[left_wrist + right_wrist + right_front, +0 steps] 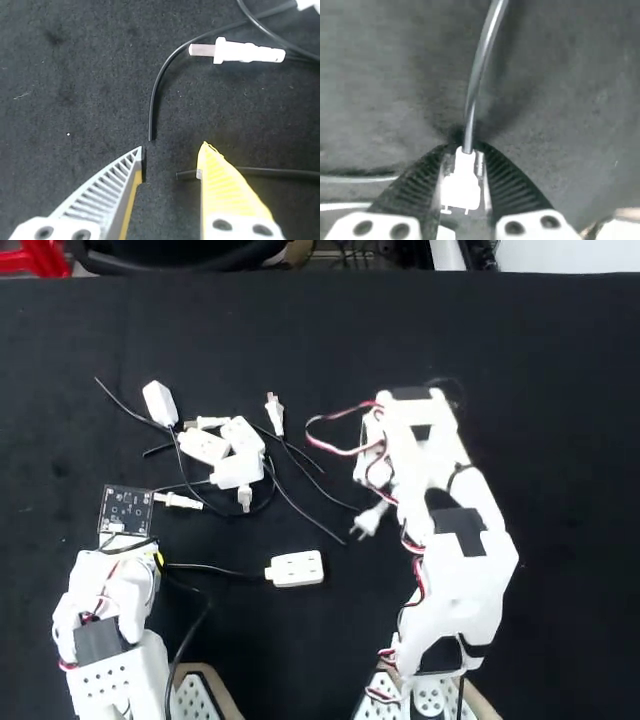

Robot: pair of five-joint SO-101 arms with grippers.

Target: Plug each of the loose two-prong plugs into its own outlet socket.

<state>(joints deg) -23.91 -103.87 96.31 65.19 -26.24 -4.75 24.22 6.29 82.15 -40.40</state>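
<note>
One plugging is at the pick-up stage. A white plug (pixel 461 182) is clamped between the jaws of the right gripper (pixel 464 150), and its black cord (pixel 480 65) runs away over the cloth (pixel 560 390). In the high view this plug is seen right of the table's middle, on the cloth or just over it (which of the two cannot be told). Its prongs seem turned towards a lone outlet (pixel 296 568) that lies well apart to the left.

The jaws of the left gripper (pixel 172 150) are partly open with nothing between them, above the cloth at the front left. A second plug (pixel 245 51) lies loose near its tips, prongs bare. Farther back a cluster (pixel 225 450) of outlets is tangled with more cords.

No plug is judged to be seated yet from what can be made out, so most of the task is left. Next, the held plug has to be carried to a free outlet, its prongs lined up square with the slots, and a straight push given. The outlet is loose and looks light, so it would probably slide; bracing by the left gripper may be called for.
</note>
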